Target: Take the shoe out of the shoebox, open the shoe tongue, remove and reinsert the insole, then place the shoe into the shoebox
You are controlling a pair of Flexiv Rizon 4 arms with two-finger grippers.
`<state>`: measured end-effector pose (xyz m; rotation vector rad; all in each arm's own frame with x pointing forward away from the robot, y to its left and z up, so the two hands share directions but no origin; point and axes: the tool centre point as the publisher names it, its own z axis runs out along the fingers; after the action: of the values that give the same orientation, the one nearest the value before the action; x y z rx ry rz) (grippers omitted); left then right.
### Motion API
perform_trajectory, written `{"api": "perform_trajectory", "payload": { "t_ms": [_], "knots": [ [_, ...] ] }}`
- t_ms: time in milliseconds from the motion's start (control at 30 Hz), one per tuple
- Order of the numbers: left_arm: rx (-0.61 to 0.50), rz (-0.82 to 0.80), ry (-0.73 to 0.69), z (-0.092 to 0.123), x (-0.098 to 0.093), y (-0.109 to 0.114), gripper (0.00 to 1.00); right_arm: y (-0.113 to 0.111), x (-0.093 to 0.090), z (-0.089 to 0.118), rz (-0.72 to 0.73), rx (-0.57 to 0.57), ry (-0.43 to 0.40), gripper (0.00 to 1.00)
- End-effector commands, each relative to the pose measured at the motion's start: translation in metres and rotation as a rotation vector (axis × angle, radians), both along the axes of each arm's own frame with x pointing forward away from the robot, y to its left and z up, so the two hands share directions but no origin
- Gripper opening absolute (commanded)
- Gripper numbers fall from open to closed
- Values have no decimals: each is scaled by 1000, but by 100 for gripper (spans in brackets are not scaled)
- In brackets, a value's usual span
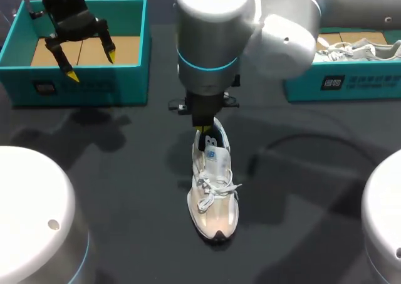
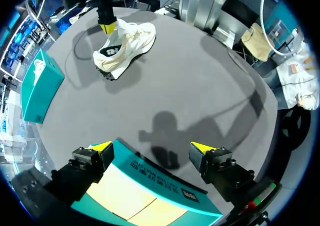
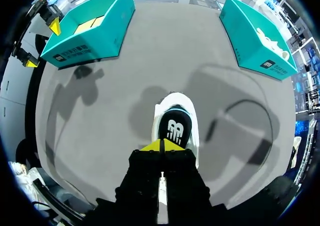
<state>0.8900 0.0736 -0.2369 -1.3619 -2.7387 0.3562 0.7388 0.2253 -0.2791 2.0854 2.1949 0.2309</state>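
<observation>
1. The shoe (image 1: 214, 193) stood sole-down near the middle of the dark table (image 1: 125, 171). It was outside both boxes, with its toe towards the robot and its laces loose on top.
2. The right arm came in from the right and hung straight down over the shoe. The right gripper (image 1: 203, 131) had its jaws narrow. From its own wrist, the yellow tips (image 3: 161, 145) were all but touching over the tongue-side edge of the black insole (image 3: 175, 126), seemingly pinching it.
3. From the left wrist, the same shoe (image 2: 127, 46) lay well ahead across the table, with the right gripper's yellow tip (image 2: 106, 26) by its tongue.
4. The left gripper (image 1: 92, 66) hovered above the left box (image 1: 88, 86) at the far left of the table. Its jaws were wide and held nothing.
5. From the left wrist, that gripper (image 2: 151, 147) straddled the box's near wall (image 2: 150, 173) without touching it. Plain cardboard showed inside the box.
6. The right box (image 1: 351, 83) sat at the far right, well apart from the shoe, with a second shoe (image 1: 351, 47) lying in it.
</observation>
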Motion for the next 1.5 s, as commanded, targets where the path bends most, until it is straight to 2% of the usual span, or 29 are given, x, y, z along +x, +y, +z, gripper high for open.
{"api": "perform_trajectory", "payload": {
  "t_ms": [33,167,433,767,1100,1267,1500],
  "knots": [
    [2,-2,1,1,0,0,100,5,5,-15,-9,-22,3,0],
    [2,-2,1,1,0,0,100,8,9,-28,-55,-76,17,0],
    [2,-2,1,1,0,0,100,5,12,-41,-105,-180,-11,0],
    [2,-2,1,1,0,0,100,-18,14,-46,-160,-268,-19,0],
    [2,-2,1,1,0,0,100,-35,10,-62,-198,-304,13,0],
    [2,-2,1,1,0,0,100,-38,9,-75,-222,-368,42,0],
    [2,-2,1,1,0,0,100,-45,13,-96,-216,-373,90,0]
  ]
}}
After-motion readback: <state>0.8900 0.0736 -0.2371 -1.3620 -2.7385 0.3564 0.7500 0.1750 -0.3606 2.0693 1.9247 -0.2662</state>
